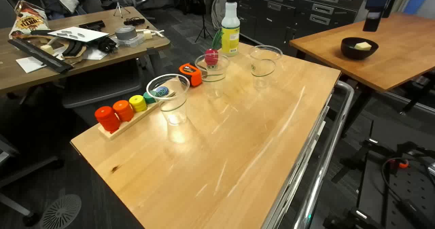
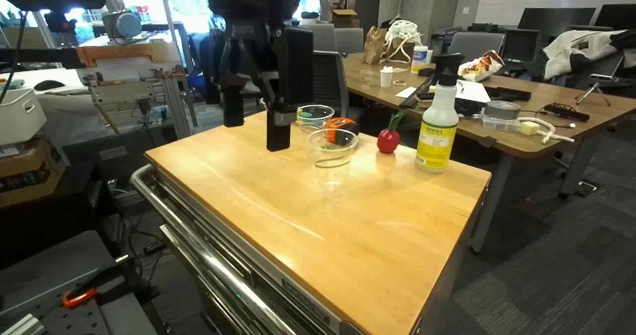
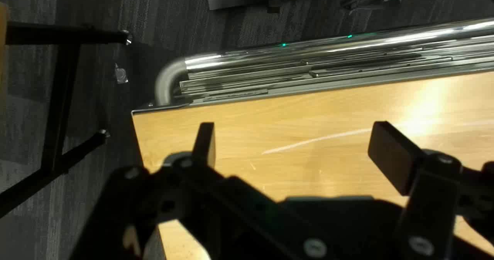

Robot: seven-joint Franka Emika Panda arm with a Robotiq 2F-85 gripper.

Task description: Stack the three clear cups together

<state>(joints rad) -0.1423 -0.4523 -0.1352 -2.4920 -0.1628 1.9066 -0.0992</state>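
Clear plastic, the near cup (image 1: pixel 173 107), middle cup (image 1: pixel 213 80) and far cup (image 1: pixel 262 69) in an exterior view stand apart on the desk (image 1: pixel 238 161). The first pick seems still to come: the pincer (image 2: pixel 256 135), spread wide, empty, probably must centre over one and lower.

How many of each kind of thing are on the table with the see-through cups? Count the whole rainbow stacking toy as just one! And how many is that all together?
See-through cups: 3
Rainbow stacking toy: 1
Orange-and-black tape measure: 1
Red toy vegetable with green leaves: 1
Spray bottle: 1
Total: 7
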